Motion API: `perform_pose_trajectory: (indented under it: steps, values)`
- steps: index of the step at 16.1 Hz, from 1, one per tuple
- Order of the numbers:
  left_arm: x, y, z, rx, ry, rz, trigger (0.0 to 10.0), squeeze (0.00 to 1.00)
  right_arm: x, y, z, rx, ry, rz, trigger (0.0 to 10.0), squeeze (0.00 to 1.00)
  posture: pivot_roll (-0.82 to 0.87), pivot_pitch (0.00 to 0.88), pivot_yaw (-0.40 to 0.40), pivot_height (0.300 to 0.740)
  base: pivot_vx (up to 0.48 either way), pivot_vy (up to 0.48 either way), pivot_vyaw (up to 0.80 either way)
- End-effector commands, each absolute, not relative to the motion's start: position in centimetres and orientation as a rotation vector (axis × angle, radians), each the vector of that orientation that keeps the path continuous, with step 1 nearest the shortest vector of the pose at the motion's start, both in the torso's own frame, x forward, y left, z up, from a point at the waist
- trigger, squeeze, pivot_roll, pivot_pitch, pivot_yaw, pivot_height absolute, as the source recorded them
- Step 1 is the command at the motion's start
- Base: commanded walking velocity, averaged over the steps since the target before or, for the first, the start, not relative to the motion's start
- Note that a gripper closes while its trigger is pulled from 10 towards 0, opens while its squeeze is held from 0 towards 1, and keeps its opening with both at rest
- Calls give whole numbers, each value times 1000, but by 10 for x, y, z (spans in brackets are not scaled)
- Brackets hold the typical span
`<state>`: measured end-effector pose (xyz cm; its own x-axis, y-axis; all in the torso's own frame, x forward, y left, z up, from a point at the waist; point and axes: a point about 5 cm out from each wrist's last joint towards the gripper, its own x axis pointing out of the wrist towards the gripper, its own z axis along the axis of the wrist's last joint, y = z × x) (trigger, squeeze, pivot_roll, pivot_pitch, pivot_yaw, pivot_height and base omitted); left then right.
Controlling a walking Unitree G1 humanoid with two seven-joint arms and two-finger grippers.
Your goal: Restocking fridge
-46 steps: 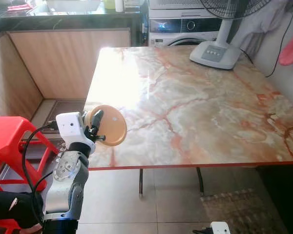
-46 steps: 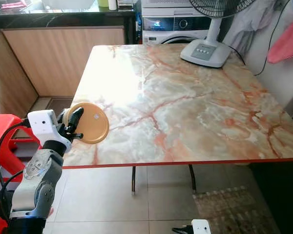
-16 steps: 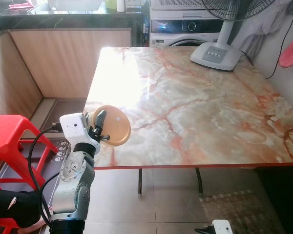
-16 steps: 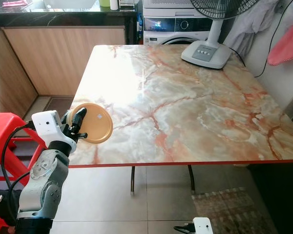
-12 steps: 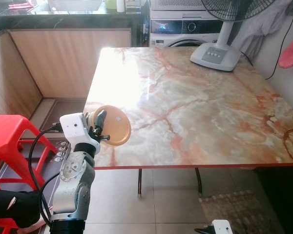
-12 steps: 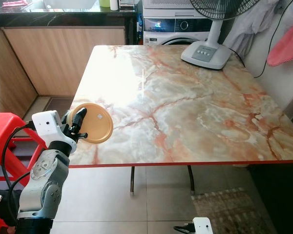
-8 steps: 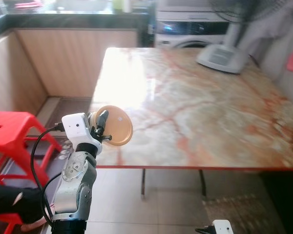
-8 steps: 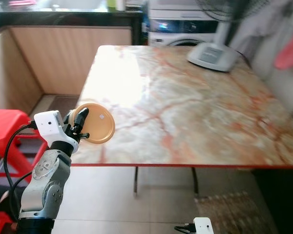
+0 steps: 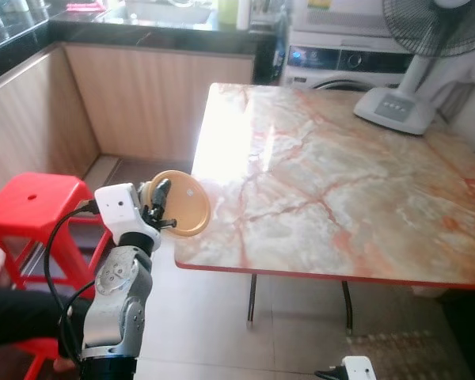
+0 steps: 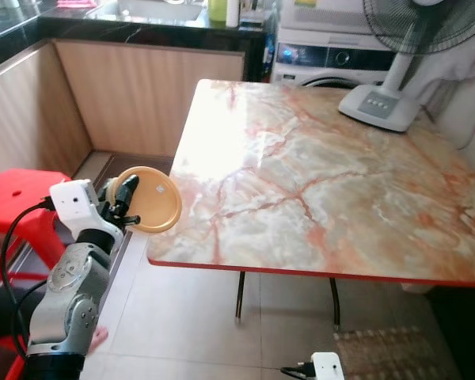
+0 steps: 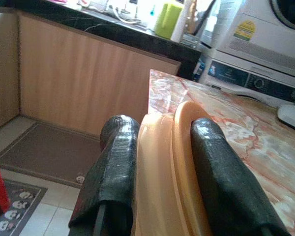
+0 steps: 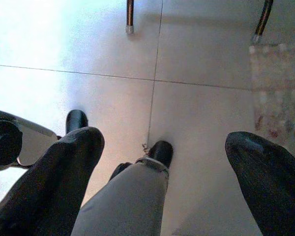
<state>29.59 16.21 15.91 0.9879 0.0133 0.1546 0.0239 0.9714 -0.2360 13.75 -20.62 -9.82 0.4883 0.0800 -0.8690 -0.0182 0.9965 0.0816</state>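
Carrying the orange lid off the table corner; no fridge in sight yet.

Your left gripper (image 9: pixel 165 207) has its two black fingers (image 11: pixel 119 147) clamped on the rim of the orange lid (image 9: pixel 182 203), held on edge just off the near-left corner of the marble table (image 9: pixel 340 198). Keep the squeeze steady and swing wide of the red stool (image 9: pixel 32 210) as you turn. Right gripper (image 12: pixel 160 167) hangs idle over the floor tiles (image 12: pixel 196 59), fingers spread apart, holding nothing.

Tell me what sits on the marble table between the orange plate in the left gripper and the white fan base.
Nothing: from the orange plate to the white fan base, the marble table is bare in both eye views.
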Motion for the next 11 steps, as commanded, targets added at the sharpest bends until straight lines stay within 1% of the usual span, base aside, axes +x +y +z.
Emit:
perform_pose_trajectory:
  steps: [1, 4, 11]
  values:
    - [297, 159, 165, -247, -176, -18, 10000, 0, 137, -207, -98, 59, 1062, 60, 10000, 0, 152, 0, -34, 740, 0, 334, 0]
    - [297, 160, 164, -246, -176, -13, 10000, 0, 137, -207, -98, 58, 1061, 61, 10000, 0, 155, 0, -37, 740, 0, 311, 0]
    - [297, 161, 164, -237, -179, -8, 10000, 0, 139, -207, -98, 55, 1059, 65, 10000, 0, 157, 0, -39, 740, 0, 0, 0]
